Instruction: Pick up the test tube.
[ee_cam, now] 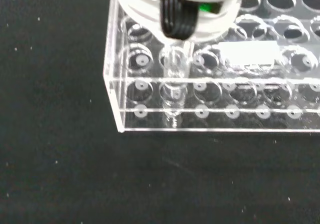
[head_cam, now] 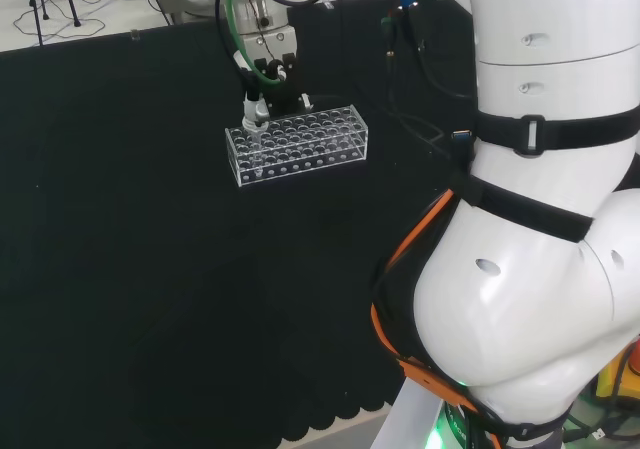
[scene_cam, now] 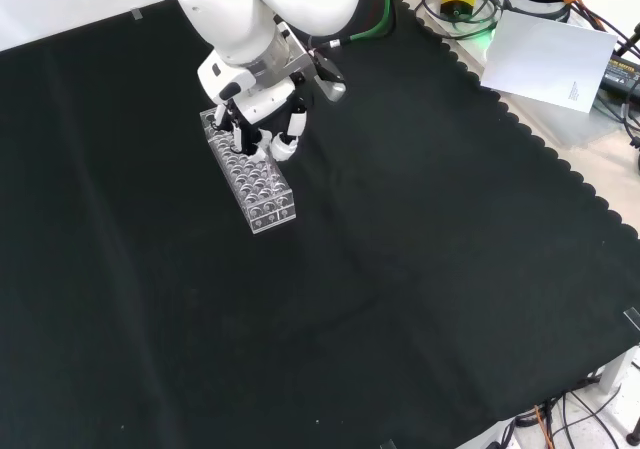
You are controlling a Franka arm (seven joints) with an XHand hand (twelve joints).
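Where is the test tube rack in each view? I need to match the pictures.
Head view: the clear test tube rack stands upper centre-left on the black cloth, under the robot hand.
Front view: rack upper left, slanting down from the robot hand.
Wrist view: rack close up, across the upper half.
Shared landmark: the robot hand at the rack's end.

So there's a clear test tube rack [head_cam: 297,147] sitting on the black-clothed desk [head_cam: 150,269], and the hand [head_cam: 268,91] is right over its left end. Fingers look curled around the top of a test tube [head_cam: 254,141] that stands upright in the rack's left end.
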